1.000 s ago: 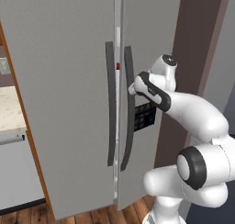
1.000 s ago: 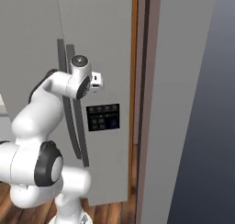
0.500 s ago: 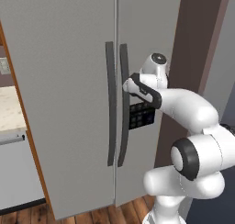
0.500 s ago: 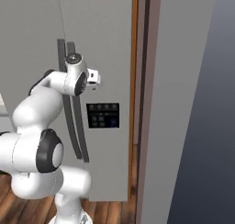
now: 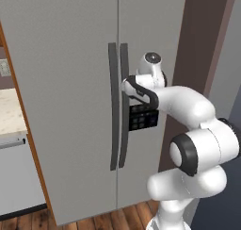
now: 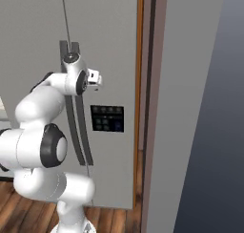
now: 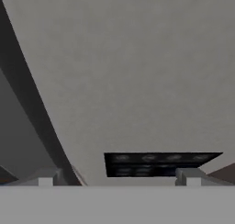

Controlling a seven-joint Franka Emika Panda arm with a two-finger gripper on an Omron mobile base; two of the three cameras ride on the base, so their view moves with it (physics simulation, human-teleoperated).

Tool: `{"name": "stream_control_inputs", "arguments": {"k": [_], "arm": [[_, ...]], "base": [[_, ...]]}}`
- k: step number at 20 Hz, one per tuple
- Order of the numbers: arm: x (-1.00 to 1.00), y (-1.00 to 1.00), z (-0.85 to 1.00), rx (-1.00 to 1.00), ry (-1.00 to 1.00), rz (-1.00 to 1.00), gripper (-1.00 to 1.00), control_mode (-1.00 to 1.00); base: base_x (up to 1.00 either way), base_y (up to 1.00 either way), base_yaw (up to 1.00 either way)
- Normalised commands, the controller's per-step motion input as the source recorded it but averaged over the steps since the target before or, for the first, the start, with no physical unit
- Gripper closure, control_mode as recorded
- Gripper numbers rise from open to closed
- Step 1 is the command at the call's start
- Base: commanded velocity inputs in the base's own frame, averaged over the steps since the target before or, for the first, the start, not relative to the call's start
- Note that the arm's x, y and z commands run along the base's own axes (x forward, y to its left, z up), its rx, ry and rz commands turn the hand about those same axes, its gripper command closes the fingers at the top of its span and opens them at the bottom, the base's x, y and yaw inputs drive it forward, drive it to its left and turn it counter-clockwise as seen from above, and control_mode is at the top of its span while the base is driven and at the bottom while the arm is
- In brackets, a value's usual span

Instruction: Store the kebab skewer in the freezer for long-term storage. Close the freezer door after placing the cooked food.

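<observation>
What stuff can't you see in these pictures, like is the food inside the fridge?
- Inside of the freezer: both base views show its doors shut, so whether the kebab skewer is in there cannot be told.
- Gripper's fingertips in the left base view: hard to make out.
- Panel buttons: too small and blurred to read, and cut short in the hand view.

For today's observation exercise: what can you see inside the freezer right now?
Nothing inside can be seen. The freezer door, the one with the black buttoned panel, is shut, as is the plain door beside it, so shelves and contents are covered. The open gripper faces the panel.
</observation>
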Motion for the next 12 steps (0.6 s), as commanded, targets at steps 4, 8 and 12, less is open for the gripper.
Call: {"name": "stream_control_inputs", "arguments": {"k": [4,8,12], "arm": [[0.18,0.16,0.04,-0.02,-0.03,-0.09,-1.0,-1.0],[0.27,0.1,0.0,-0.03,-0.09,-0.08,-1.0,-1.0],[0.3,0.01,0.0,-0.01,-0.11,-0.05,-1.0,-1.0]], "base": [[0.0,0.0,0.0],[0.0,0.0,0.0],[0.0,0.0,0.0]]}}
